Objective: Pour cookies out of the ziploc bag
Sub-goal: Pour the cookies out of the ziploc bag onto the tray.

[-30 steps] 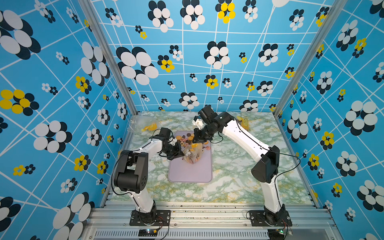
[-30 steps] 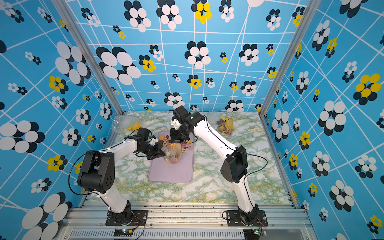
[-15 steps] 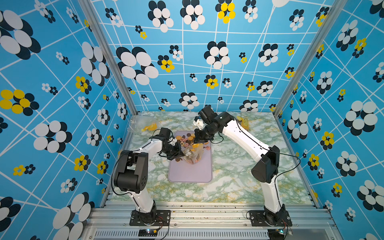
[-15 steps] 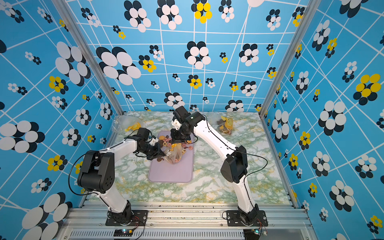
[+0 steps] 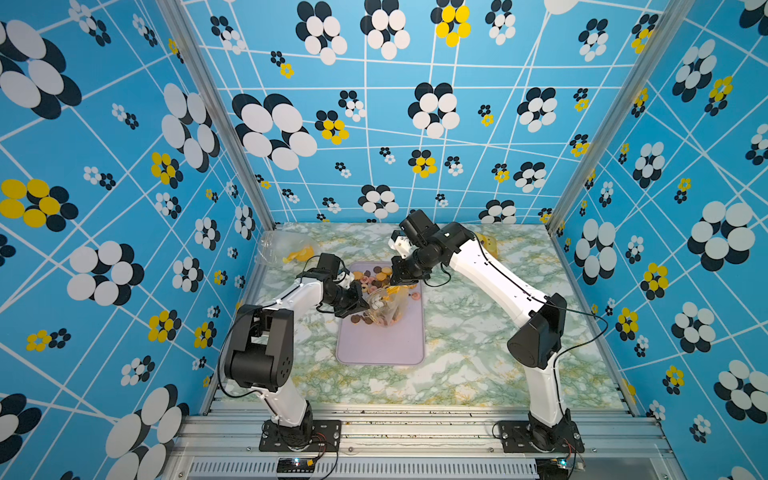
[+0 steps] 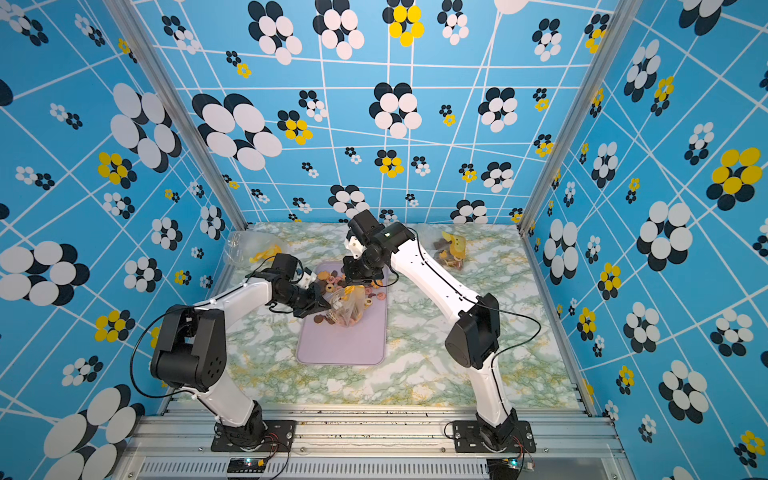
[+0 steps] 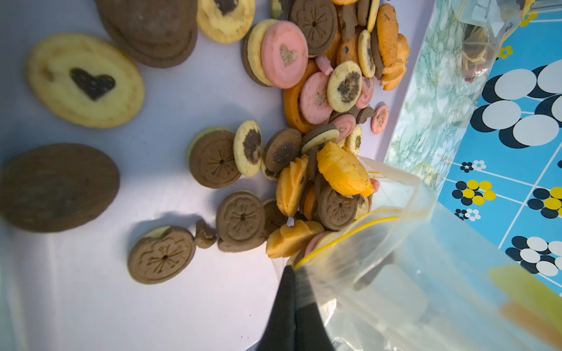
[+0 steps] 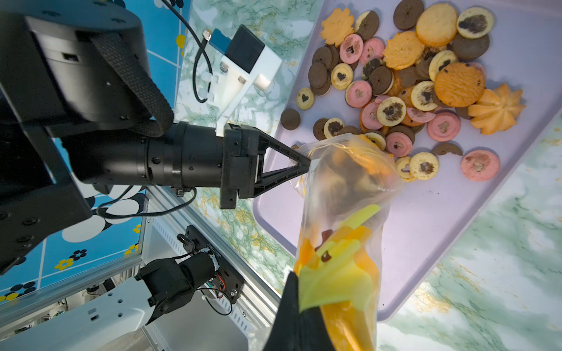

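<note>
- While the ziploc bag hangs mouth-down over the lilac tray, the pour looks well under way: most of the cookies lie in a loose heap on the tray, and the left wrist view shows a cluster bunched right at the bag's mouth
- The left hand has its fingers pressed together on the film at the rim of the mouth, just beside the yellow zip line; it holds that side of the opening low, close above the tray
- The right hand pinches the closed end of the bag and holds it higher than the mouth, so the bag slopes down toward the heap; a large yellow design is printed on the film right at that grip
- Dark shapes show through the film in the middle of the bag; I judge these to be cookies not yet out, though how many I cannot tell
- The next move seems to call for the closed end going higher, or a light shake, while the left hand keeps the mouth spread and inside the tray's rim
- One pink cookie already lies near the tray's edge by the worktop, so a hard shake could send others over
</note>
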Robot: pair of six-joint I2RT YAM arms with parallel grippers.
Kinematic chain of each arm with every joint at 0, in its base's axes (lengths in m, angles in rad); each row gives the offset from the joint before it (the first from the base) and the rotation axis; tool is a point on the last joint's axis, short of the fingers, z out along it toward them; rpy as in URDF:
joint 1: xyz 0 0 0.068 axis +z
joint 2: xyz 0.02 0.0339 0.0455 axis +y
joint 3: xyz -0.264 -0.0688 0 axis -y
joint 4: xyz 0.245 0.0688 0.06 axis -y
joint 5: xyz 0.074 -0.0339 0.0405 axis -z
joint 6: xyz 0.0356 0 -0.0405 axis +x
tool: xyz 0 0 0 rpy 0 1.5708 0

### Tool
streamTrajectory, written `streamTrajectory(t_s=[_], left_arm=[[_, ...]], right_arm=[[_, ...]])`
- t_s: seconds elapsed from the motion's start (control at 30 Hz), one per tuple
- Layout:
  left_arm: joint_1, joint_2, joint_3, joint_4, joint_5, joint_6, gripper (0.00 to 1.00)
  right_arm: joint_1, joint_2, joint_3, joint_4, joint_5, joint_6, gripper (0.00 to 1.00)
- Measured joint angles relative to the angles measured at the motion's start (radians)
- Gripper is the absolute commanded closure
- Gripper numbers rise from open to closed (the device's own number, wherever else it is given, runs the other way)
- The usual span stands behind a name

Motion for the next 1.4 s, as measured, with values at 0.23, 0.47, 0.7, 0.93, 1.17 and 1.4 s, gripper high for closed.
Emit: streamTrajectory(t_s=[0.23,0.47,0.7,0.93,1.17,1.4], left_arm=[[-0.002,0.002,0.0,0.01,0.0,-0.005,1.0],[-0.034,0.024,0.0,0.05,0.009,-0.021,1.0],[-0.037,0.023,0.0,0.057,0.014,-0.031,1.0],[-0.009,-0.016,0.0,0.018,-0.013,-0.023,1.0],[-0.016,0.006,0.0,0.046,0.008,-0.035,1.0],[-0.07,0.032,-0.015,0.096,0.02,-0.054,0.97]], right_arm=[[0.0,0.0,0.0,0.0,0.0,0.0,1.0],[0.0,-0.008,0.0,-0.001,0.001,0.0,1.0],[0.0,-0.011,0.002,-0.01,0.014,-0.007,1.0],[0.0,-0.011,0.001,-0.011,0.015,-0.008,1.0],[0.0,-0.011,0.001,-0.016,0.024,-0.012,1.0],[0.0,-0.015,0.001,-0.026,0.023,-0.012,1.0]])
